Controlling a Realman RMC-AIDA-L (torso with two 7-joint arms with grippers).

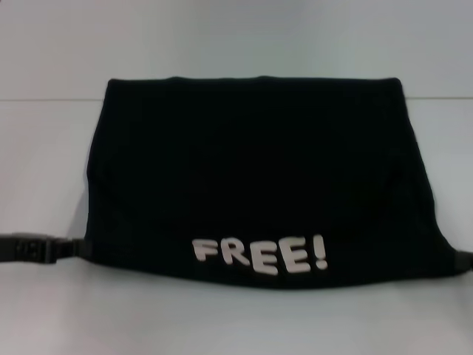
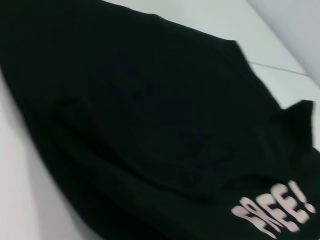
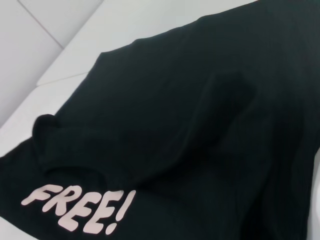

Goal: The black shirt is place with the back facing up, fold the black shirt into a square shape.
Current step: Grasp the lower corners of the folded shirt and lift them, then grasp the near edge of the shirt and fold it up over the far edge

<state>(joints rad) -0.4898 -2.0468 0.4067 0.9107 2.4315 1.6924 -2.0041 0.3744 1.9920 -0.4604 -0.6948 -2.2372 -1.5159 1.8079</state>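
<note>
We seem to be in a lab or test room: a bare white counter (image 1: 236,325) with a thin seam and a blank pale wall (image 1: 236,37) behind.

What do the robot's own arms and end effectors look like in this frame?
Little shows. In the head view the left end effector is a dark, blocky black piece at the black shirt's near left corner. Only a small black tip of the right end effector shows at the right edge. No cables or markings are discernible.
</note>
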